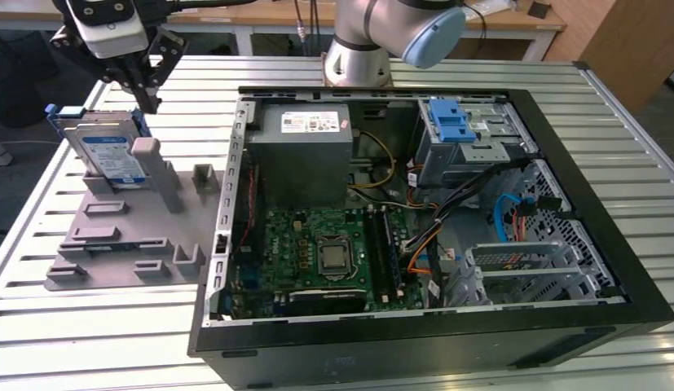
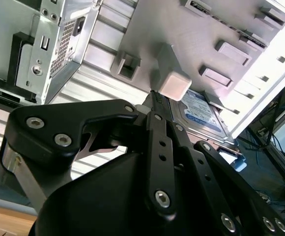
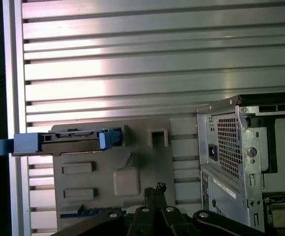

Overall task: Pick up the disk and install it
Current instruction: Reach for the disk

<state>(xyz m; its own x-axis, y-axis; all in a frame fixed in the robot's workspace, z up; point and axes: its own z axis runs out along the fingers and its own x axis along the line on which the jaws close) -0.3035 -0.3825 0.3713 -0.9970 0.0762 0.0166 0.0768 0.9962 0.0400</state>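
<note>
Hovering just over the upright disk (image 1: 106,153), hand (image 1: 153,102) is riding narrow, empty; disk looks stiff, weighty, so take its blue-framed edges.

A ribbed metal table (image 3: 132,59) is stretching under everything. A grey plastic holder (image 3: 88,184) is lying on it, and the disk (image 3: 64,141) is standing on edge in the holder, showing its thin side and blue frame. Counting the disk's side of the holder as twelve o'clock, a computer case (image 3: 231,147) is sitting at three o'clock, and the black gripper (image 3: 155,189) is hovering near one o'clock, tips meeting, apart from the disk.
</note>
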